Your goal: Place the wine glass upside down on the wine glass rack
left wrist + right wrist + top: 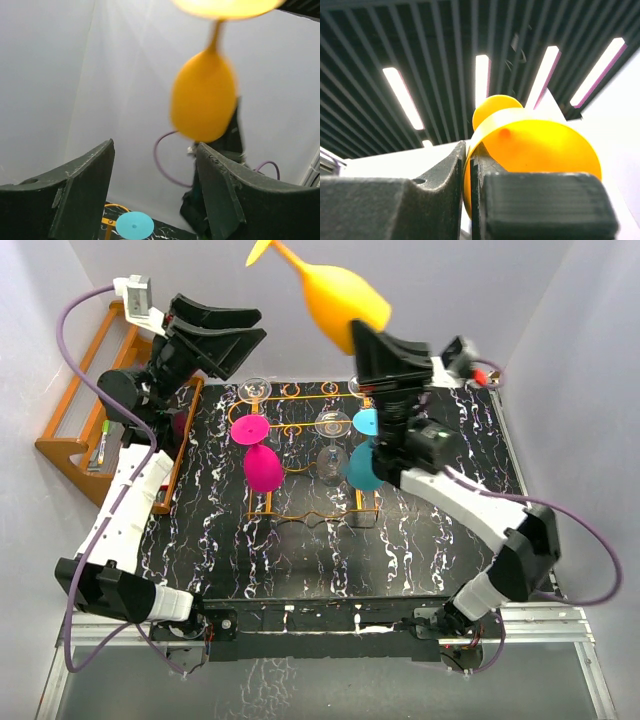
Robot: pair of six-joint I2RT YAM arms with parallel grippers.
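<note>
A yellow-orange opaque wine glass (345, 302) is held high in the air and tilted. Its round foot is pointed up and away and its bowl is lowest, with the bowl's rim apparently pinched by the right gripper (365, 340). An orange-gold thin wire rack (293, 430) with round loops is stood well below it.

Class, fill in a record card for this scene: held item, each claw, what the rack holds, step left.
Held item: yellow wine glass, raised high above the table
Right claw: shut on the bowl's rim
Left claw: open, empty
Wine glass rack: holds a pink glass, a teal glass, three clear glasses, feet up
Step left: yellow wine glass not yet on the rack
</note>
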